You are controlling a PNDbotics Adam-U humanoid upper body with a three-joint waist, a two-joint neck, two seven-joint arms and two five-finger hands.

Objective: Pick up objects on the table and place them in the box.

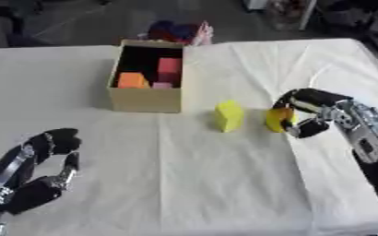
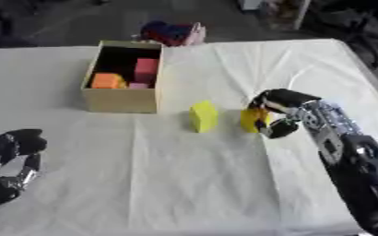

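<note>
1. Left hand (image 1: 39, 170) near left corner, fingers relaxed, holding nothing.
2. Right hand (image 1: 309, 113) at right, fingers curled round orange-yellow block (image 1: 278, 120) on cloth (image 1: 208, 184).
3. Yellow block (image 1: 228, 116) just left of it.
4. Box (image 1: 146, 99) back left of centre, orange, red and pink blocks inside.

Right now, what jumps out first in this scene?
The robot's black right hand, fingers curled round a yellow block at the table's right-centre. Just left of it a second yellow block stands apart on the white cloth. Behind sits an open cardboard box already holding orange, red and pink pieces; the left hand idles lower left.
</note>
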